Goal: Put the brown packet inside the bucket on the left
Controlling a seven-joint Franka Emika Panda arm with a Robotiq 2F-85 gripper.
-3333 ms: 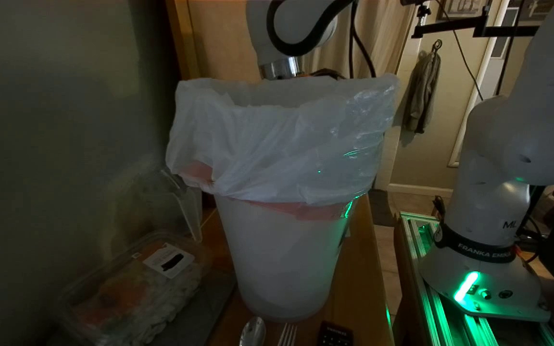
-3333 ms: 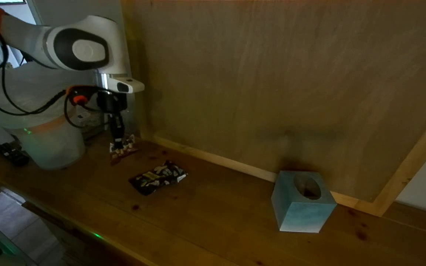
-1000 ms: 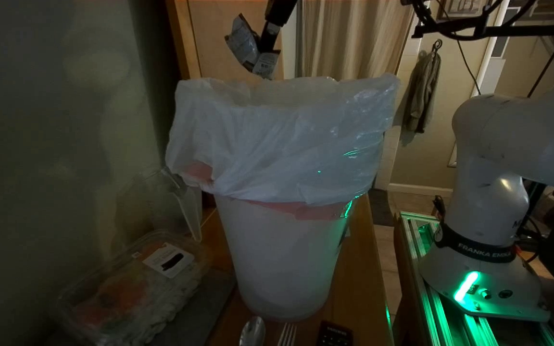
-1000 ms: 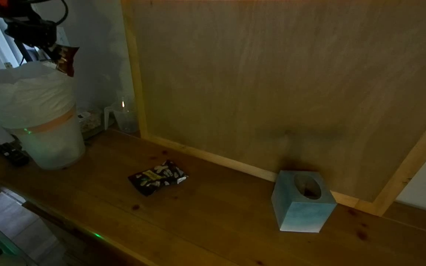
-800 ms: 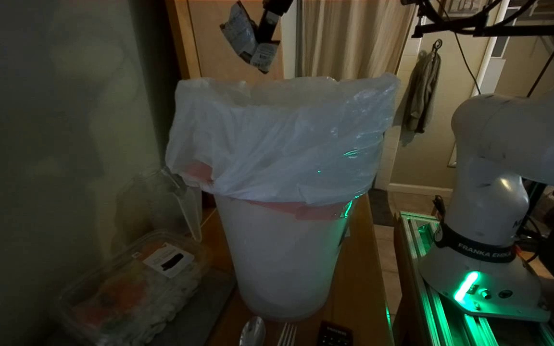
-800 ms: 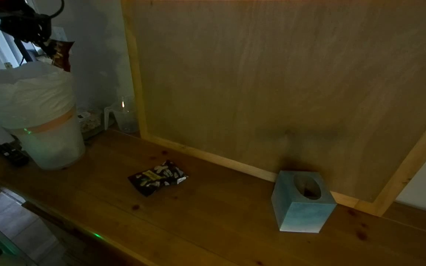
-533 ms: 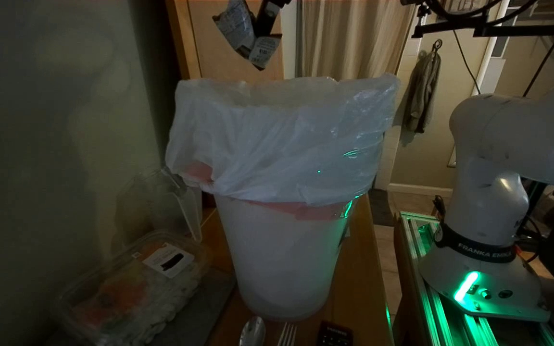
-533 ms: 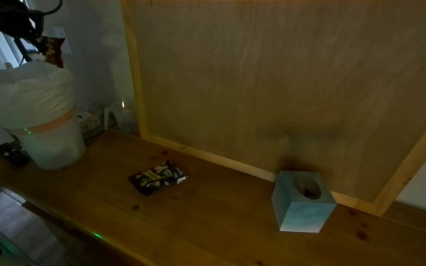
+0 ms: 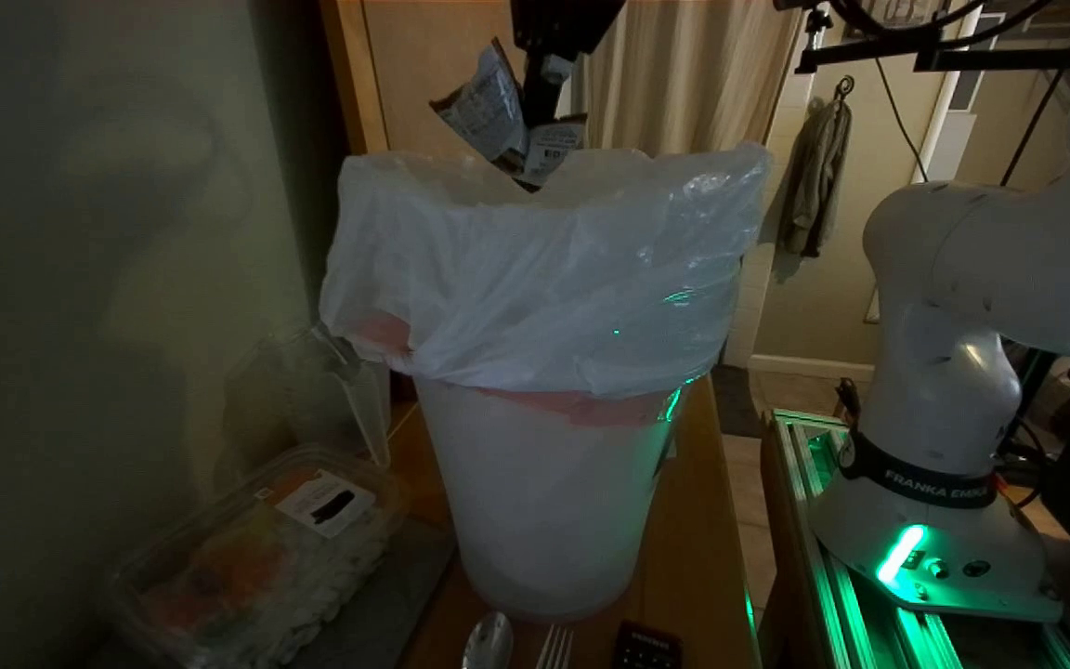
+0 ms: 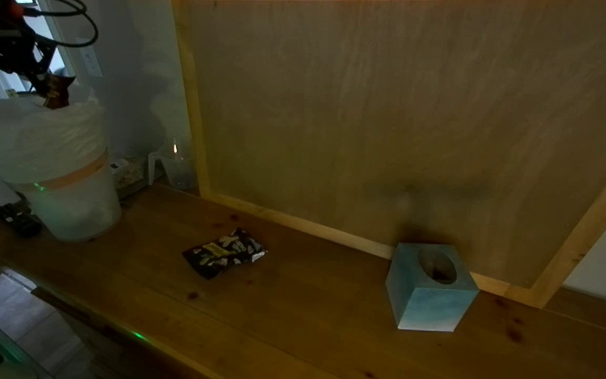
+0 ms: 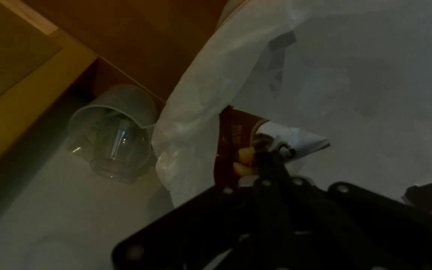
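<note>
Black gripper (image 9: 535, 119), tilted, above the white bucket (image 9: 544, 502); narrow at the fingers, pinched on the brown packet (image 9: 494, 116). Packet: small, creased at the grip; grey and printed in an exterior view, brown and white in the wrist view. Location: over the mouth of the white bag (image 9: 544, 288), near the rim; cannot tell whether partly below rim level. Bag: lining the bucket, folded down outside, with a pink band (image 9: 591, 409) beneath. Bucket: tall, upright on a wooden table (image 10: 292, 305). Clear food box (image 9: 307, 509), white-labelled, just beside the bucket. Clear jug (image 11: 137, 104), handled, between food box and wood panel (image 10: 387, 116). Spoon (image 9: 489, 641), fork (image 9: 554, 649) and black remote (image 9: 646, 648), near the foot of the bucket. Black packet (image 10: 224, 253), yellow-printed, lying flat on the table, apart from the bucket. Blue tissue box (image 10: 433, 308), oval opening on top, farther along the table, near the panel. White robot arm (image 9: 939, 418), with green light (image 9: 900, 555) lit at its base. Grey cloth (image 9: 818, 177), hanging from a wall hook (image 9: 844, 88).
</note>
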